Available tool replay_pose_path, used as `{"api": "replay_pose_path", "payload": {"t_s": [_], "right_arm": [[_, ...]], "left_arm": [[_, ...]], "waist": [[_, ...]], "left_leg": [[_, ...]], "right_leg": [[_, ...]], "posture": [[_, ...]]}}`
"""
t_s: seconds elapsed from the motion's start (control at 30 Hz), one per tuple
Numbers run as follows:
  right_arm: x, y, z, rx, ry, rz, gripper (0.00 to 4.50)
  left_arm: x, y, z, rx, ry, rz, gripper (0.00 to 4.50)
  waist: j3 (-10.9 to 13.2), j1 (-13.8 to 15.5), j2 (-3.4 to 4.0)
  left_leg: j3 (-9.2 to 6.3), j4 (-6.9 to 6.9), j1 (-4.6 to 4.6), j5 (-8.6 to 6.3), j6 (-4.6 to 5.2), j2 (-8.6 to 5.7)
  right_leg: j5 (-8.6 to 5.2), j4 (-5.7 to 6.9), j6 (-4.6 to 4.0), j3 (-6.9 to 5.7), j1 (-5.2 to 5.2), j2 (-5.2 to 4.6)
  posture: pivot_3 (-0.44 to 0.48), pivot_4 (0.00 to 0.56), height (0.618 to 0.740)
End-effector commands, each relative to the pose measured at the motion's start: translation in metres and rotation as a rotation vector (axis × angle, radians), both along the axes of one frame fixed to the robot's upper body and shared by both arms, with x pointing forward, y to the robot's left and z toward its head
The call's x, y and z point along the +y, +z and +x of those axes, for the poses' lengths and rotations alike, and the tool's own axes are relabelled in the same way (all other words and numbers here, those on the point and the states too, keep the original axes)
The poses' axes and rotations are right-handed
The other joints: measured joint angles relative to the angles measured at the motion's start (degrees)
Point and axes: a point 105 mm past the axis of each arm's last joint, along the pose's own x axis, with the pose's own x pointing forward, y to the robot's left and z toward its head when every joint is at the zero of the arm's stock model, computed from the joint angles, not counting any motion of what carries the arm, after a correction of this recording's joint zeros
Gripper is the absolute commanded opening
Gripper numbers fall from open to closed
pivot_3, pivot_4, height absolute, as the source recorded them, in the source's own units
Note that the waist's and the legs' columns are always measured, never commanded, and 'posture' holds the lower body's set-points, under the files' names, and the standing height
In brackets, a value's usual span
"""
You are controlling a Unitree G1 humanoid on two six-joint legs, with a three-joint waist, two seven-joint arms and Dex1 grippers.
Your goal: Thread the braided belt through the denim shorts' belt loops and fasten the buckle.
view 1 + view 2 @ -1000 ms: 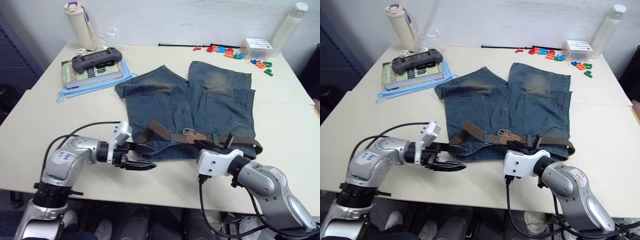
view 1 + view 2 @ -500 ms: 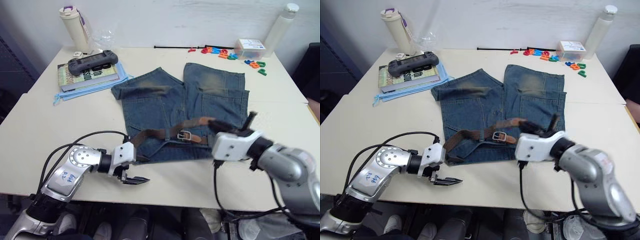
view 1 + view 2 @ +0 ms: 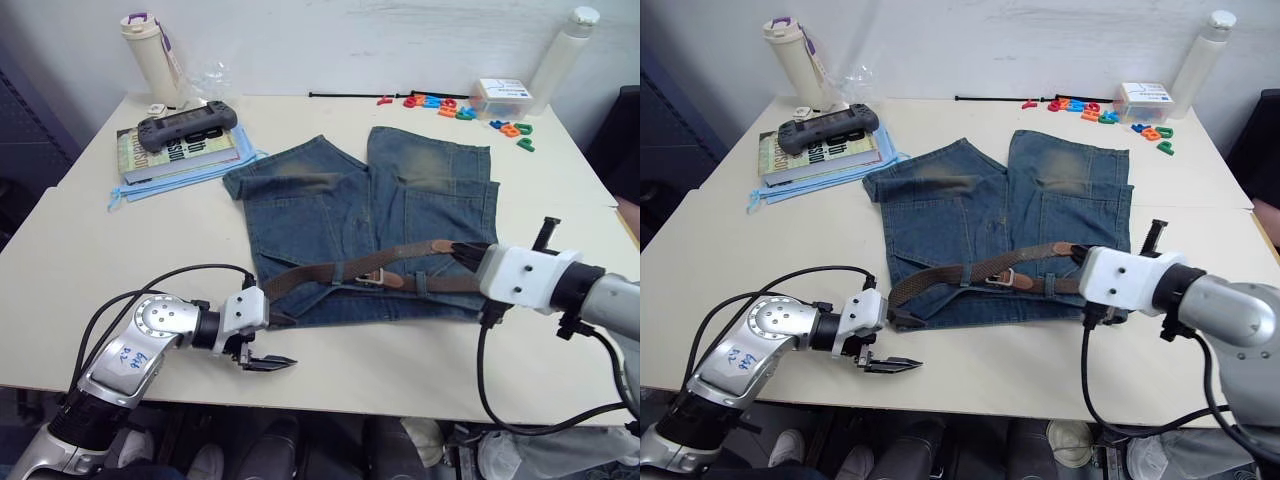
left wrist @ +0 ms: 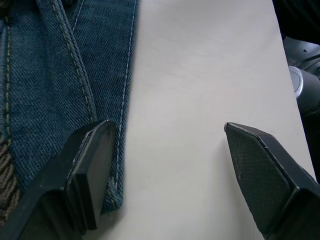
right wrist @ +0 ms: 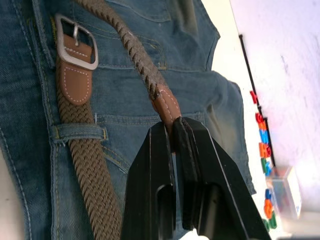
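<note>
Faded denim shorts (image 3: 375, 225) are lying flat in the middle of the pale counter (image 3: 120, 240), and we are using them as our landmark. Their waistband edge is facing us, the two legs pointing toward the far wall.

We are seeing the braided belt (image 3: 320, 270) running across the waistband of the shorts. It is passing under at least one of the belt loops (image 5: 79, 132), as the right wrist view shows. The buckle (image 5: 76, 41) is resting on the denim near the middle of the waistband, with a tan leather tab behind it.

Our right gripper (image 5: 172, 132) is clamping the leather-capped tip of the belt, its fingers pressed together on it, over the right side of the shorts. From there the strap is slanting down across the front of the shorts.

Our left gripper (image 4: 167, 165) is hovering at the left corner of the waistband, fingers spread wide apart and holding nothing. One finger (image 4: 92, 170) is sitting over the hem of the shorts, the other over bare counter.
</note>
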Motion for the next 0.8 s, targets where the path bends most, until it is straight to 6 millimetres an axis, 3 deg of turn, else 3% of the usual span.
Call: {"api": "replay_pose_path", "payload": {"t_s": [0.03,0.17,0.33,0.63,0.8], "right_arm": [[-0.001,0.030,-0.001,-0.084,-0.008,0.022,0.00],[0.001,0.044,0.007,-0.146,-0.009,0.031,0.00],[-0.006,0.046,0.015,-0.143,-0.053,0.066,0.00],[-0.009,0.026,0.009,0.011,-0.049,-0.001,0.00],[0.005,0.025,0.004,0.038,0.014,0.006,0.00]], "left_arm": [[0.029,-0.031,-0.003,0.116,0.078,0.117,3.83],[0.036,-0.030,-0.001,0.100,0.053,0.135,3.83],[0.040,-0.030,-0.005,0.091,0.012,0.148,3.83],[0.059,-0.031,0.003,0.026,0.022,0.223,3.83],[0.067,-0.027,0.014,-0.010,0.047,0.234,3.83]], "waist": [[0.00,0.03,0.01],[0.01,0.00,0.07],[0.02,0.17,0.07],[0.03,0.02,0.14],[0.03,-0.04,0.14]], "left_leg": [[0.00,0.00,0.00,-0.01,-0.01,0.01],[0.00,-0.03,0.01,-0.03,-0.02,0.03],[-0.03,-0.04,0.00,-0.07,-0.04,0.09],[-0.02,-0.16,0.03,-0.07,-0.05,0.11],[0.04,-0.41,0.24,-0.03,-0.10,0.16]], "right_leg": [[-0.01,0.00,-0.01,0.01,0.00,0.01],[-0.02,-0.02,-0.03,0.00,-0.02,0.01],[-0.03,-0.08,-0.06,-0.02,0.00,0.03],[-0.03,-0.10,-0.07,0.00,-0.03,0.06],[-0.03,-0.15,-0.07,-0.02,0.07,0.01]], "posture": [[0.000,0.150,0.655],[0.000,0.150,0.655],[0.000,0.150,0.655],[0.000,0.150,0.655],[0.000,0.150,0.655]]}}
